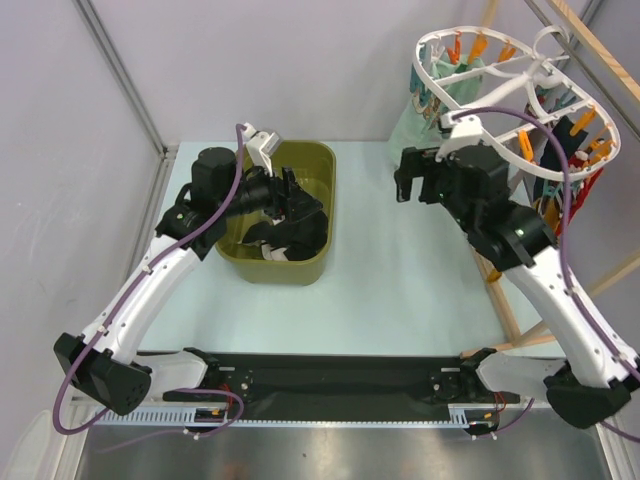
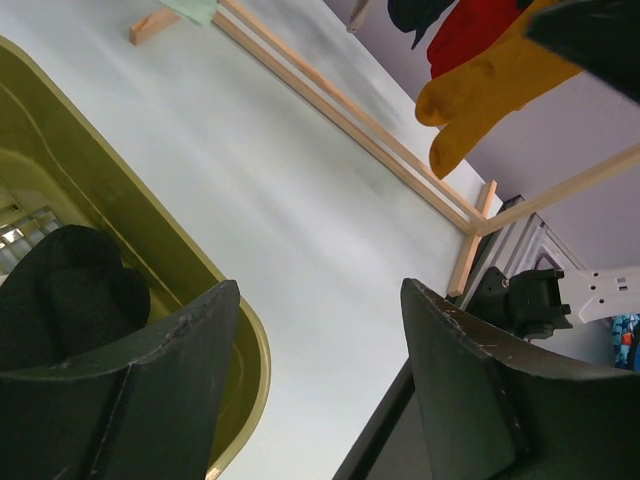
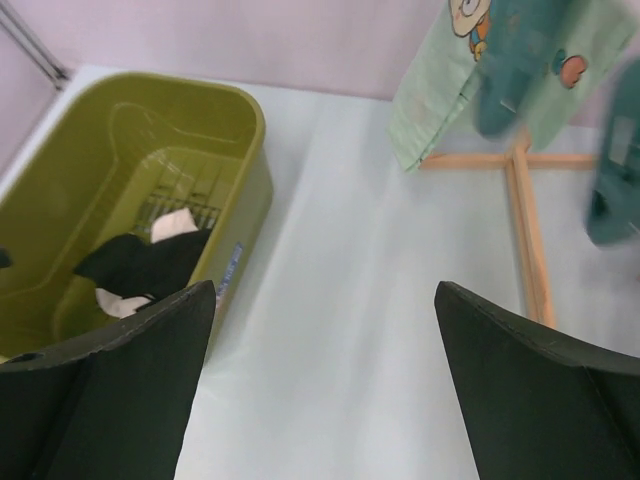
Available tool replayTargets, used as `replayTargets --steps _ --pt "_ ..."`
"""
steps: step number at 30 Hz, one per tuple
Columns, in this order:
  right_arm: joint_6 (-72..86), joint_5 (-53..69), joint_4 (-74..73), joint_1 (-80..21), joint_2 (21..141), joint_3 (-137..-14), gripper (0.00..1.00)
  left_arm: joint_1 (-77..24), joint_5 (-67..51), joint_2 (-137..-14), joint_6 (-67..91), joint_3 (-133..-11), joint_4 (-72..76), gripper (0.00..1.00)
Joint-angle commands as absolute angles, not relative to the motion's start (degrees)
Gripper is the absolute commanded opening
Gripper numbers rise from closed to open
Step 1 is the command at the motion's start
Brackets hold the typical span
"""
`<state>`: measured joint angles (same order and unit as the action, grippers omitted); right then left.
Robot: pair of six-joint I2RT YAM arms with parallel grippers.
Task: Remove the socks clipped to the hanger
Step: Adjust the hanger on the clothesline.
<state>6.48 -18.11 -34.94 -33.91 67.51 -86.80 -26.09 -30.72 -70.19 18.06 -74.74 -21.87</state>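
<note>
A black fabric sock (image 3: pixel 150 262) is lying in the olive-green plastic tub (image 3: pixel 180 85) under the left end effector (image 2: pixel 320 300). It and the right end effector (image 3: pixel 325 290) are gaping empty. A mustard-yellow sock (image 2: pixel 480 90) and a pale mint sock (image 3: pixel 430 105) are hanging beyond them, not yet taken down.

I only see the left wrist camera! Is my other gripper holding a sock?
Observer: No, the right gripper is open and empty, over the table.
Operator: Is only that black sock in the tub?
Observer: No, the right wrist view shows pale fabric beside the black sock in the tub.
Operator: What's the green bit at the top?
Observer: A mint sock with a bear print, hanging under the hanger.
</note>
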Motion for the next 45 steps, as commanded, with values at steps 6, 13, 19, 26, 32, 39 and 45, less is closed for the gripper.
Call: replayTargets --steps 6,13,19,26,32,39,45 --pt "14.40 -13.37 -45.69 -34.28 56.79 -83.16 0.94 -26.19 -32.87 -69.44 19.51 -74.88 -18.98 0.72" --pt "20.64 -13.53 -55.71 -34.28 45.36 -76.99 0.92 -26.63 -33.40 -69.35 20.13 -74.88 -18.55 0.72" --pt "24.69 -19.85 -65.46 -34.28 42.36 -79.18 0.90 -32.67 -29.54 -70.84 19.08 -76.37 -18.54 0.72" --pt "29.26 -37.51 -75.06 -34.28 39.64 -75.33 0.88 -36.73 -27.78 -73.04 20.04 -77.52 -17.84 0.70" --pt "27.96 -48.60 -65.43 -34.19 40.17 -73.92 0.89 -37.53 -28.21 -74.44 20.57 -78.83 -17.67 0.70" --pt "12.86 -48.17 -49.76 -33.75 45.78 -76.03 0.93 -37.62 -27.77 -74.35 19.78 -78.93 -18.55 0.70" --pt "-1.91 -43.95 -35.79 -29.89 51.58 -75.93 0.95 -37.62 -28.57 -74.01 20.21 -78.49 -18.02 0.70"
